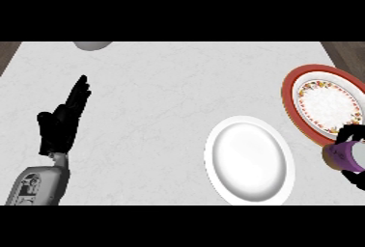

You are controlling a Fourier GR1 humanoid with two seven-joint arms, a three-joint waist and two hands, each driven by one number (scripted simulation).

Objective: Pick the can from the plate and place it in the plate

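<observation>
Beside the red-rimmed plate (291, 91), right hand (353, 132) grips the tilted purple can (343, 155).

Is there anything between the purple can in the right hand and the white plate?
Nothing visible. The right hand holds the can just right of the white plate, with only bare counter between.

Evenly and brightly lit from above, without hard shadows. Soft sheen on white plate (249, 160); faint shading along its lower rim. Pale marbled counter (164, 96) free of glare. Slight stretching at right edge, elongating red-rimmed plate (324, 103). Uniformly focused throughout.
</observation>
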